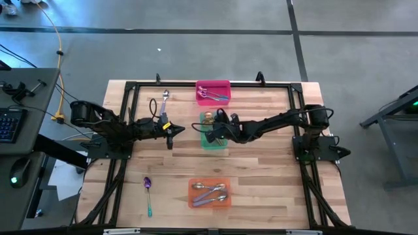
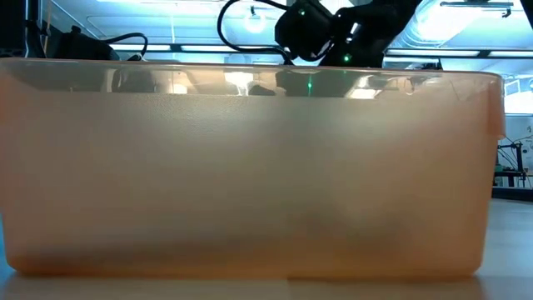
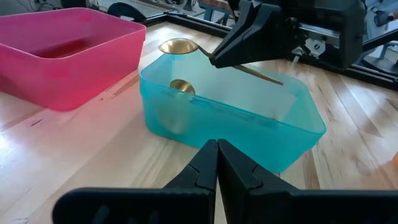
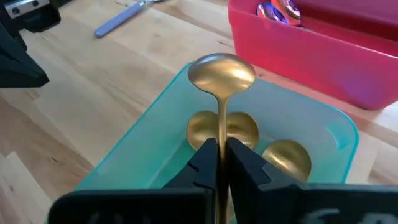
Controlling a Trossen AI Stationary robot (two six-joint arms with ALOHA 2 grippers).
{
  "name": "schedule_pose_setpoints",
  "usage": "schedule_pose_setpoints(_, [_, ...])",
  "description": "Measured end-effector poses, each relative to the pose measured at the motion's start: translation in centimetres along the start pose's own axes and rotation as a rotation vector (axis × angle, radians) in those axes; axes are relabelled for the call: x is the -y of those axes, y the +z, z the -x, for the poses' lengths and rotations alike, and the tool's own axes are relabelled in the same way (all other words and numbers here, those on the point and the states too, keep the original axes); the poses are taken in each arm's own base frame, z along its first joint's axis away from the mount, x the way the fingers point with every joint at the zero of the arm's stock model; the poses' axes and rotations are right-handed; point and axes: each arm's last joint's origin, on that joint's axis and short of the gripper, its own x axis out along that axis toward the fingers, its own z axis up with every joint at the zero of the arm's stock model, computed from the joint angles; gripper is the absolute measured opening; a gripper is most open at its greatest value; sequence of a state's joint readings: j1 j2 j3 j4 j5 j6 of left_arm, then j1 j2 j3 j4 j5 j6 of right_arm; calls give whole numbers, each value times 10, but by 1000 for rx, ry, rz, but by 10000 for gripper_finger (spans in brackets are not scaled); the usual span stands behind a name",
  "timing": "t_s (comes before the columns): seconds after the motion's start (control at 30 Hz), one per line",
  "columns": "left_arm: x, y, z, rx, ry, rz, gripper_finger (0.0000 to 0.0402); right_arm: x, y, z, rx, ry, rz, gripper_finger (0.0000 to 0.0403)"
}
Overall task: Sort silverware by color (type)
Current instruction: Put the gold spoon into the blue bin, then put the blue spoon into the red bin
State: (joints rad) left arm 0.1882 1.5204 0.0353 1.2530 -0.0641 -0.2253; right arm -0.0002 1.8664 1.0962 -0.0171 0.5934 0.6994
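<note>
A gold spoon [image 4: 221, 78] was held by its handle, pinched between the fingers of the right gripper [image 4: 221, 155], bowl forward, over the green bin [image 1: 214, 139] at table centre. In the right wrist view three more gold spoon bowls [image 4: 224, 130] were seen lying inside that bin, beneath the held one. The left gripper [image 3: 217, 163] was found with its fingers pressed together on nothing, just left of the green bin, pointed at it.

Outward from there — the pink bin [image 1: 213, 92] at the far edge held iridescent purple utensils [image 4: 278, 10]. The orange bin [image 1: 209, 194] at the near edge held silver spoons [image 1: 209, 192]; its wall filled nearly the whole low view. On the bare table [image 1: 261, 176], a silver utensil with a lavender handle [image 1: 165, 102] lay at far left, near the left arm, and a purple spoon with a teal handle [image 1: 147, 194] lay at near left — well apart from the bins.
</note>
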Motion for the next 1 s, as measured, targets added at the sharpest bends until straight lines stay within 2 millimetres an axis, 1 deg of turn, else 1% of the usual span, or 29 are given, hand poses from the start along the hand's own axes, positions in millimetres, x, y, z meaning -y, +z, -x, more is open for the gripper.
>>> schedule_pose_setpoints(0.2, [0,0,0,0,0,0,0,0,0,0,-4,3,9,30])
schedule_pose_setpoints(0.37, [0,0,0,0,0,0,0,-1,-1,0,-21,24,30,76])
schedule_pose_setpoints(0.47, [0,0,0,0,0,0,0,-2,0,1,-22,38,74,103])
schedule_pose_setpoints(0.53, [0,0,0,0,0,0,0,-2,3,4,-14,48,103,113])
schedule_pose_setpoints(0.6, [0,0,0,0,0,0,0,-2,10,12,0,58,134,117])
schedule_pose_setpoints(0.7, [0,0,0,-1,0,2,0,-2,20,31,9,75,193,110])
schedule_pose_setpoints(0.8, [0,-1,0,-9,2,5,0,-4,24,57,15,82,300,89])
schedule_pose_setpoints(0.9, [0,-1,0,-10,2,6,0,-4,21,77,9,53,437,61])
schedule_pose_setpoints(1.0, [0,-1,0,-12,1,8,0,-8,13,84,-25,88,540,26])
